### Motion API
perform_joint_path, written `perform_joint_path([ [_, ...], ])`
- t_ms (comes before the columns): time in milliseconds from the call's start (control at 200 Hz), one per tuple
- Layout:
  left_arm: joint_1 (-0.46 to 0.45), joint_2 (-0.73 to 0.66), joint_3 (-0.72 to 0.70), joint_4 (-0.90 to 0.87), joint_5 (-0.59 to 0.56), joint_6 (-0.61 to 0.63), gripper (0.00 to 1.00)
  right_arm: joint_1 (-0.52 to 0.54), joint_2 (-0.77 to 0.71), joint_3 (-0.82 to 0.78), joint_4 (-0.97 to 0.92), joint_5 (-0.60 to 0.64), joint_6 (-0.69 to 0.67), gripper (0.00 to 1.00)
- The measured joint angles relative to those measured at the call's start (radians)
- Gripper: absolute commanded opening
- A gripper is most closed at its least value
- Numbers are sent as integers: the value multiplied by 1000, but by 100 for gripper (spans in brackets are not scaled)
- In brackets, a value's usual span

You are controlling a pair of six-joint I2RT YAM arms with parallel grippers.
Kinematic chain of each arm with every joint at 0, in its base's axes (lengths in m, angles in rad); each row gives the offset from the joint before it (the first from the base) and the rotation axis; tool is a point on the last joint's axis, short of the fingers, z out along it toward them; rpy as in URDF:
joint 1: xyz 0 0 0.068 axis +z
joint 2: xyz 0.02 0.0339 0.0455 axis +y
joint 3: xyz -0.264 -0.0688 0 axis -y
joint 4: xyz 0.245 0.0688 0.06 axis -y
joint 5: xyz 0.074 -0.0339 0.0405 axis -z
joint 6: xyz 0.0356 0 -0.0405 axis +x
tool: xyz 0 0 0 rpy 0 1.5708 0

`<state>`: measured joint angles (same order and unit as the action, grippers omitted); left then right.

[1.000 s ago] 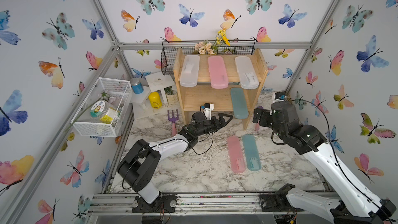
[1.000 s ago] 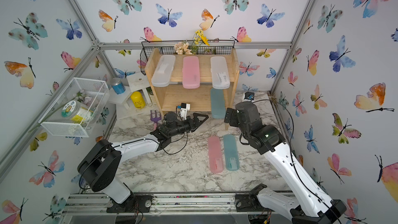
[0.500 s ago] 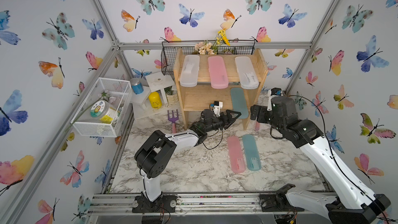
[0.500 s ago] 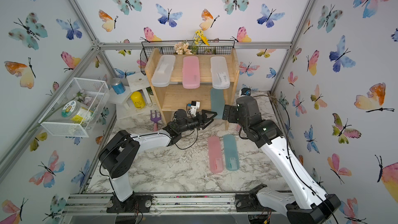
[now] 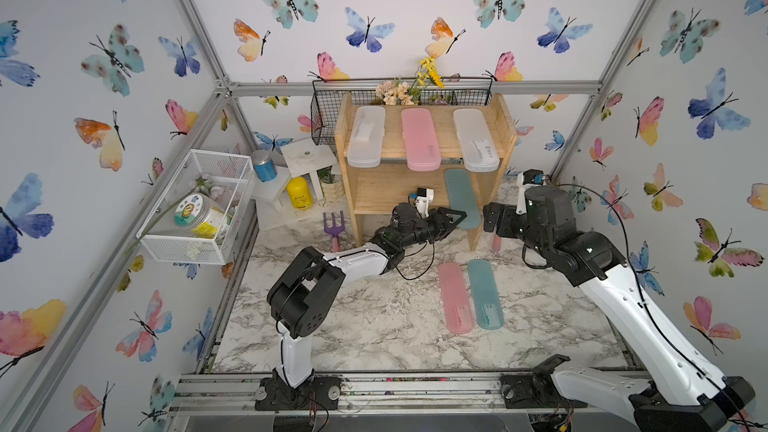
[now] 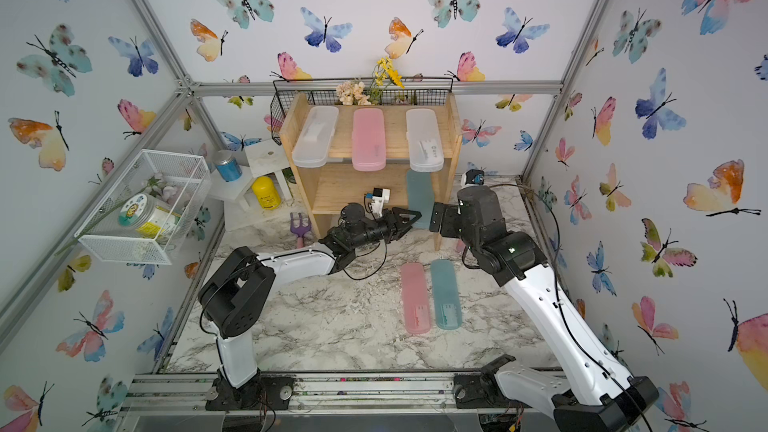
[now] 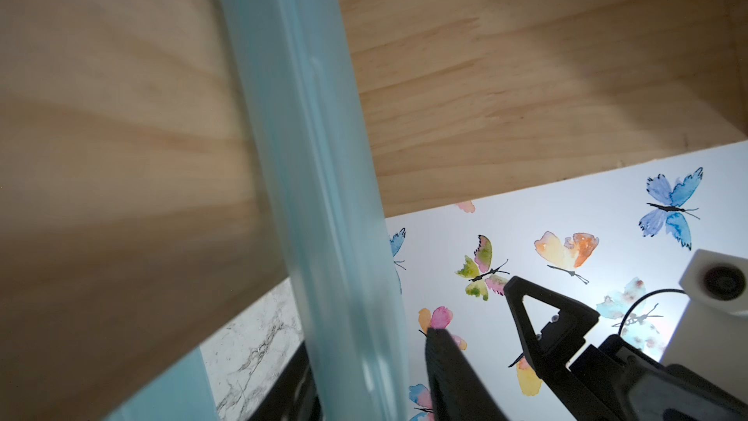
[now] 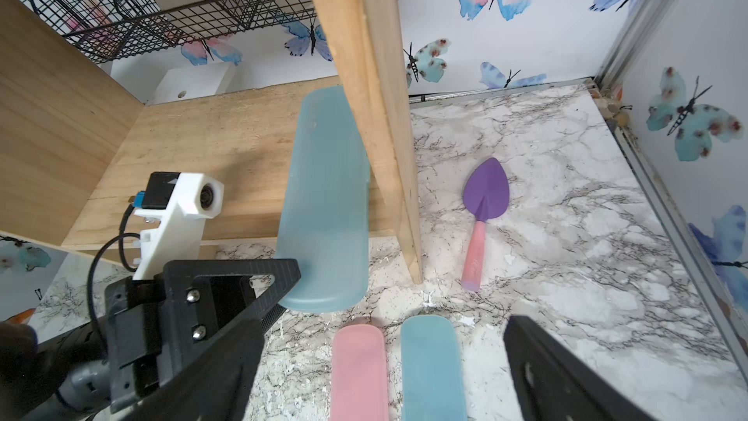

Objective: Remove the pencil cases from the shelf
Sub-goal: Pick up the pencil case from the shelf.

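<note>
The marble-patterned bench [image 5: 374, 338] fills the lower middle of both top views, its near half open. On the light wooden two-tier shelf [image 5: 386, 197], a frosted white rounded plastic pencil case [image 5: 365, 135], a pink case [image 5: 419, 139] and a second frosted white case [image 5: 476, 139] overhang the top tier's near edge. Another pink case [image 5: 455, 299] and a teal case [image 5: 484, 295] lie together on the bench. Only the right wrist view shows the purple blade of a toy trowel [image 8: 485, 192], right of the shelf's side panel. Just inside that panel lies the lower-tier teal case [image 8: 328, 196], near end overhanging. The left wrist view shows the left gripper [image 7: 366, 342], jaws either side of that end; whether pinching, I cannot tell. The right gripper [image 5: 490, 220] has jaws spread, empty.
</note>
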<state>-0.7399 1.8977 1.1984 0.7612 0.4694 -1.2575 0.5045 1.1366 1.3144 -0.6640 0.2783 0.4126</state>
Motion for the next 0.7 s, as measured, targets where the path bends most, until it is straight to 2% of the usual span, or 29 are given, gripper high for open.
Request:
perform_joint_path([
  [95, 0, 0, -6, -13, 2, 2, 19, 0, 0, -2, 1, -11, -5, 99],
  [190, 0, -7, -29, 11, -8, 8, 18, 0, 0, -12, 11, -26, -7, 99],
  [355, -5, -71, -147, 67, -27, 36, 17, 0, -1, -65, 51, -105, -7, 99],
  [576, -13, -286, -409, 66, -127, 187, 19, 0, 4, -155, 158, -326, 21, 99],
  [701, -13, -416, -531, 25, -180, 256, 20, 35, 38, -158, 205, -375, 37, 99],
])
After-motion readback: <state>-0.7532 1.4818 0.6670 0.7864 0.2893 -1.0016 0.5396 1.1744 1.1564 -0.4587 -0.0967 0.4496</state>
